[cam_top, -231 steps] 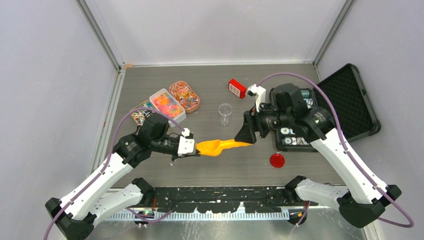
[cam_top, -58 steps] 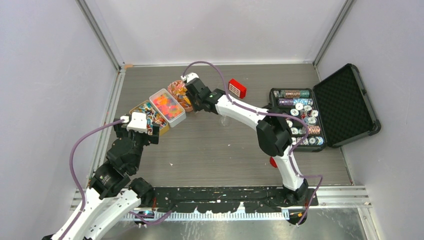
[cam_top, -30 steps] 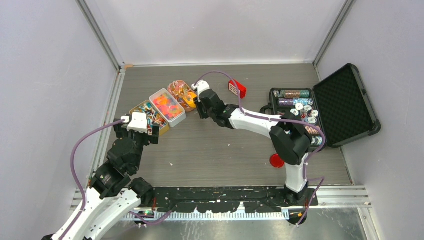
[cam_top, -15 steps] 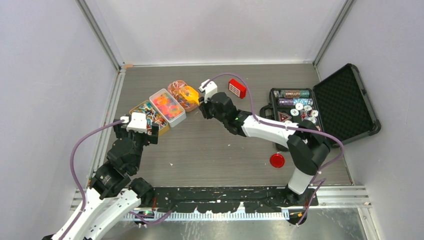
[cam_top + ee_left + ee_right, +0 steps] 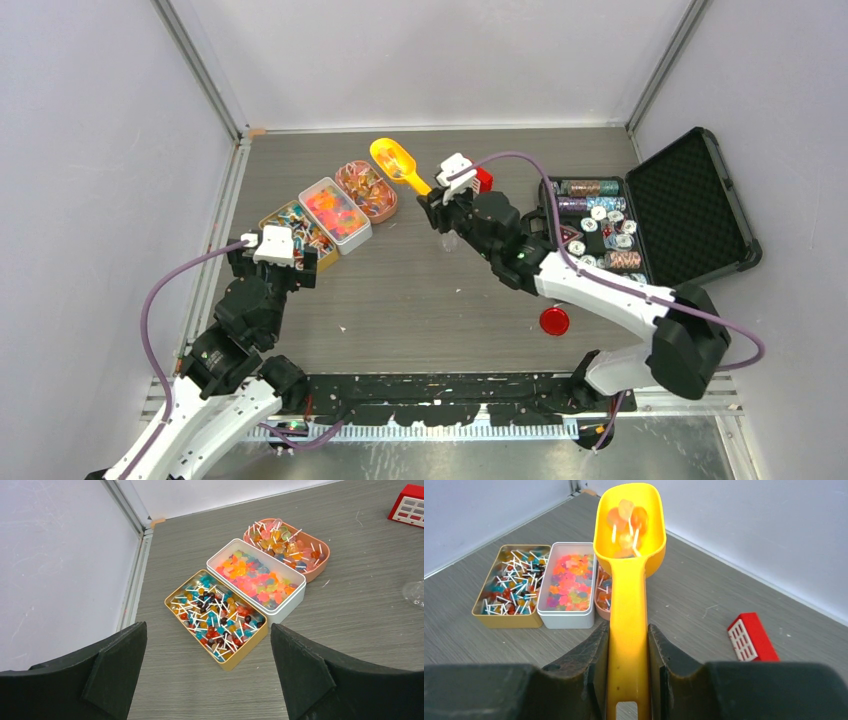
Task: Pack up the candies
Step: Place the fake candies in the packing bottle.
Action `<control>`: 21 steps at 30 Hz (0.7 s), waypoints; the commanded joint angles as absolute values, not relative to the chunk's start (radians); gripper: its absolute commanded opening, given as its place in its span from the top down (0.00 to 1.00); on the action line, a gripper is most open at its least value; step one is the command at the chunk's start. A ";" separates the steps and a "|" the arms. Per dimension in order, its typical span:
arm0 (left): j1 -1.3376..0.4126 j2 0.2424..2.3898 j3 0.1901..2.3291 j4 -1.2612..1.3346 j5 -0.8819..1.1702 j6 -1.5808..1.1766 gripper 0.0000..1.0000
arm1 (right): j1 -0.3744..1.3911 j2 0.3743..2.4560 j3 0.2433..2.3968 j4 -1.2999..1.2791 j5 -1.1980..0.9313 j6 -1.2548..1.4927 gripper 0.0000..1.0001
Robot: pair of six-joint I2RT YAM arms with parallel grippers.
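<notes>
The candies fill three tins at the left: a gold tin (image 5: 296, 232) of small lollipops, a white tin (image 5: 335, 212) of gummies and a pink oval tin (image 5: 367, 190) of lollipops. My right gripper (image 5: 437, 200) is shut on the handle of the yellow scoop (image 5: 397, 163). The scoop is raised above the table, just right of the pink tin. Its bowl holds a few orange lollipops (image 5: 626, 517). My left gripper (image 5: 207, 626) hangs open and empty just in front of the gold tin (image 5: 217, 625).
A small red box (image 5: 483, 180) lies beside the right wrist. An open black case (image 5: 690, 205) with poker chips stands at the right. One red lid (image 5: 553, 321) lies on the table. A clear cup (image 5: 415, 591) stands right of the tins.
The right arm has lifted the scoop out of the pink tin with candies in it and drawn it back to the right. The left gripper has let go of the scoop and moved back to the left.
</notes>
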State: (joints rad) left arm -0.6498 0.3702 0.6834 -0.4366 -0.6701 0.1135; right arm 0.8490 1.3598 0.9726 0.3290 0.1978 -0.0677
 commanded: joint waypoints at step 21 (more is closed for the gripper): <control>-0.648 0.380 0.696 -0.391 -0.629 0.091 0.06 | 0.853 1.013 1.109 -0.505 0.438 -0.148 1.00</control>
